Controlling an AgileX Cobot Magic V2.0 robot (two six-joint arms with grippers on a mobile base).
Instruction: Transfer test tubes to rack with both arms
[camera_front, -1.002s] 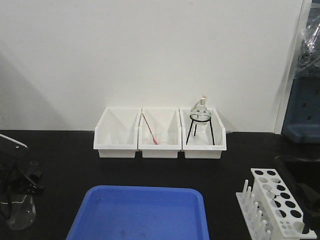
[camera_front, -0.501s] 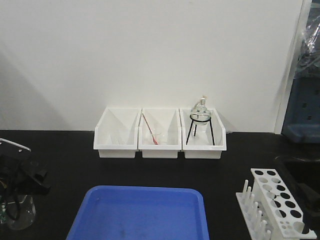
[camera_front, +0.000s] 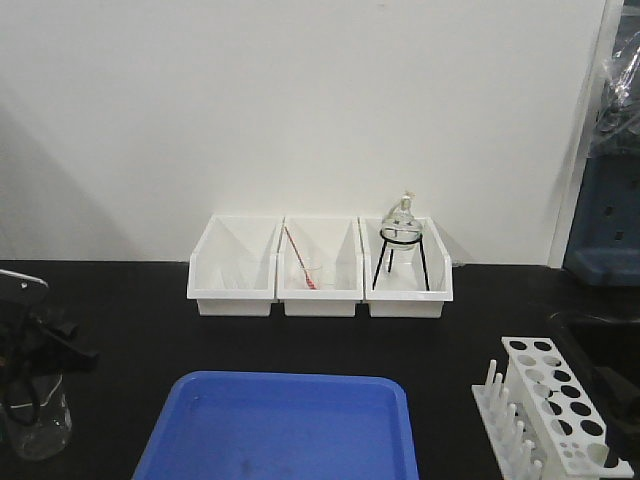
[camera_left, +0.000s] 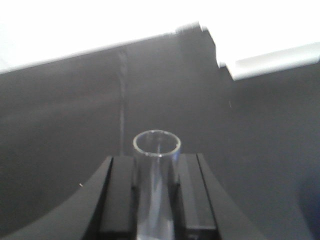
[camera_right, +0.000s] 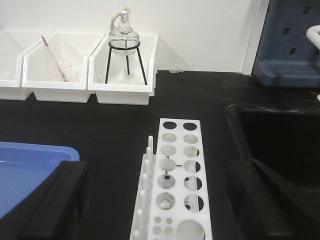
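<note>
In the left wrist view my left gripper (camera_left: 156, 162) is shut on a clear glass test tube (camera_left: 156, 192). The tube stands between the black fingers (camera_left: 120, 195) with its open mouth above them. In the front view the left arm (camera_front: 40, 345) hangs at the far left, above the black table. The white rack (camera_right: 177, 175) stands at the front right, also seen as the rack (camera_front: 555, 410) in the front view; its holes hold no tube. My right gripper (camera_right: 157, 172) is open, its fingers (camera_right: 55, 200) wide apart on either side of the rack's near end.
A glass beaker (camera_front: 35, 415) stands under the left arm. A blue tray (camera_front: 280, 425) lies at front centre. Three white bins (camera_front: 320, 270) line the back wall; one holds a red-marked rod (camera_front: 298, 258), another a flask on a tripod (camera_front: 402, 240). A dark sink (camera_right: 280, 135) lies right of the rack.
The left arm swung a little to the right, then back left and slightly up, so more of the beaker shows. The right side and the rack have not moved.
</note>
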